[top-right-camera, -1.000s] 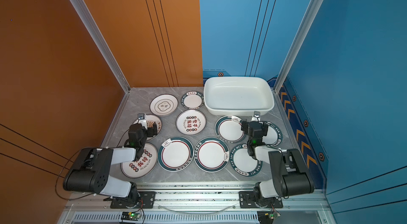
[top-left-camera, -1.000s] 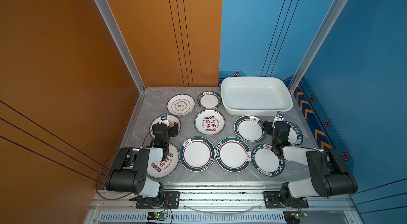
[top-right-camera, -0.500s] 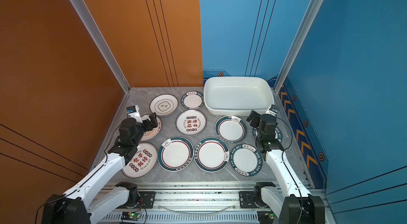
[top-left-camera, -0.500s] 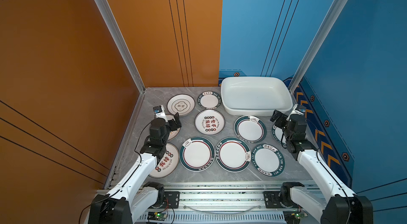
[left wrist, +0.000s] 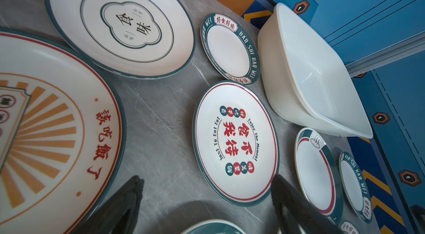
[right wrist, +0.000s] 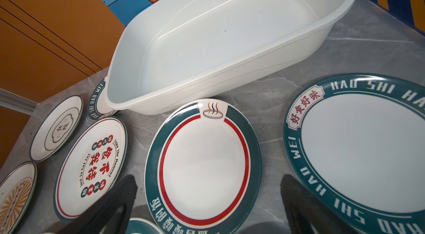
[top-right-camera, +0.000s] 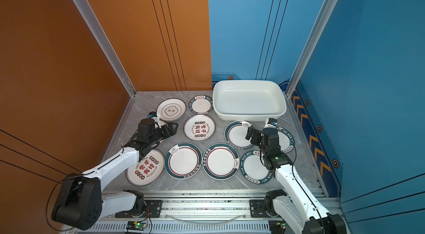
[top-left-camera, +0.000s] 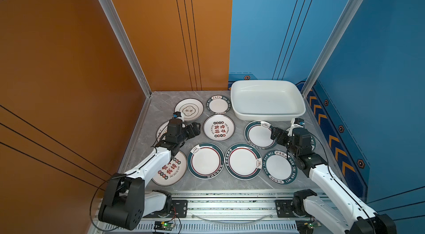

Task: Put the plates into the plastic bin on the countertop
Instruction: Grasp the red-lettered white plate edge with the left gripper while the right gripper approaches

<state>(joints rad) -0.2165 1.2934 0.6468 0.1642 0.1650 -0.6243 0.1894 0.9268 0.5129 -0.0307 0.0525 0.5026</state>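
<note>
The first pick is pending: the plates [top-left-camera: 219,127] are spread over the surface [top-left-camera: 161,101], the plastic bin [top-left-camera: 264,115] at its far right corner is empty, the left tool [top-left-camera: 196,129] and right tool [top-left-camera: 274,133] are held open and empty, and a rim grasp is required next.

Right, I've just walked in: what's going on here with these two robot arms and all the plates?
Ten plates lie flat on the grey countertop, waiting to go into the white plastic bin, which is empty. The left gripper hangs open between the sunburst plate and the red-character plate, holding nothing. The right gripper is open over the red-ringed plate beside the bin. Nothing is gripped yet.
</note>
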